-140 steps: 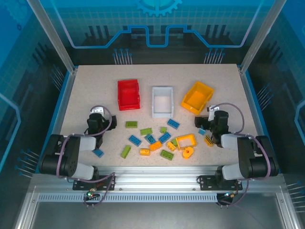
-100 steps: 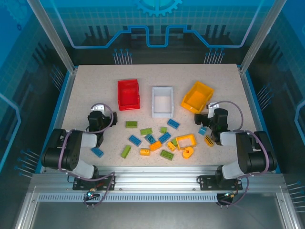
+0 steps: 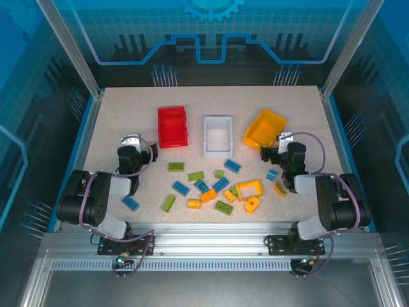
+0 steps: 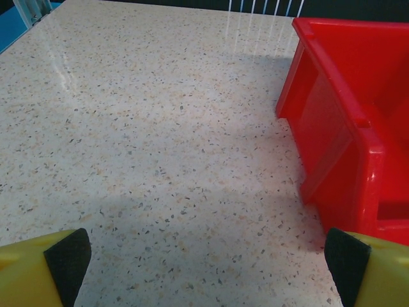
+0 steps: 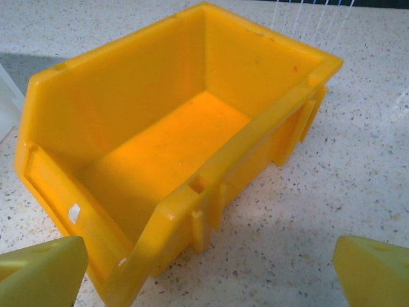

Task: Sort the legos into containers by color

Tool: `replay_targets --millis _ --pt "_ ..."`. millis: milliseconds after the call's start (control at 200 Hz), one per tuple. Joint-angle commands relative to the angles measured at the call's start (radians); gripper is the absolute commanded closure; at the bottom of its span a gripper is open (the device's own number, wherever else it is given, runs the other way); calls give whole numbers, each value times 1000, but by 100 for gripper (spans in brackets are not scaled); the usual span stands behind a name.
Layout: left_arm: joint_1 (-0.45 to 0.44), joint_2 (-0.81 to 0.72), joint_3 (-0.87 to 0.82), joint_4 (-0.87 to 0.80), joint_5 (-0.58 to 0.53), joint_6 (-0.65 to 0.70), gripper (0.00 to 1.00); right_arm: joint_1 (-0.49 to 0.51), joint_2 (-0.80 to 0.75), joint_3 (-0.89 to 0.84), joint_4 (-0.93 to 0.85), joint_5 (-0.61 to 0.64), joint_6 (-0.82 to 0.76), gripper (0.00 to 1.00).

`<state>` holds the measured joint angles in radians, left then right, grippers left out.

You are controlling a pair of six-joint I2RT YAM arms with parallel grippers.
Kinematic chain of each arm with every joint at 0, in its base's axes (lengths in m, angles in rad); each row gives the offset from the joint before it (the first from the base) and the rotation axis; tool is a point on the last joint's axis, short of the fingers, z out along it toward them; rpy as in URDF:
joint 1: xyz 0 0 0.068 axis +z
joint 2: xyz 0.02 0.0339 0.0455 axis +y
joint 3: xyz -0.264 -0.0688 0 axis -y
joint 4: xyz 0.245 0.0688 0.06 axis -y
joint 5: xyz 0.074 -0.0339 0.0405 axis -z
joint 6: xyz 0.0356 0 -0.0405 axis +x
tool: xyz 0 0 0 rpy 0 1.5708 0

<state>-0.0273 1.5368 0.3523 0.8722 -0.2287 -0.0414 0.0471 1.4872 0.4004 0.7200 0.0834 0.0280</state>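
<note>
We saw the red bin (image 4: 345, 128) cut off by the right edge of the left wrist view. The left edge of the right wrist view clipped the white bin (image 5: 6, 102) to a sliver.

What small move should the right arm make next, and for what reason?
Probably pull the right tool back toward the orange brick lying behind it. The tool is open and empty, and the yellow bin in front of it is empty too.
</note>
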Motion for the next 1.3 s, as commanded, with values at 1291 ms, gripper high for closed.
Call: replay_targets --millis 1291 --pt "-359 -677 418 -1301 377 -689 1 237 -487 598 -1684 67 572 9"
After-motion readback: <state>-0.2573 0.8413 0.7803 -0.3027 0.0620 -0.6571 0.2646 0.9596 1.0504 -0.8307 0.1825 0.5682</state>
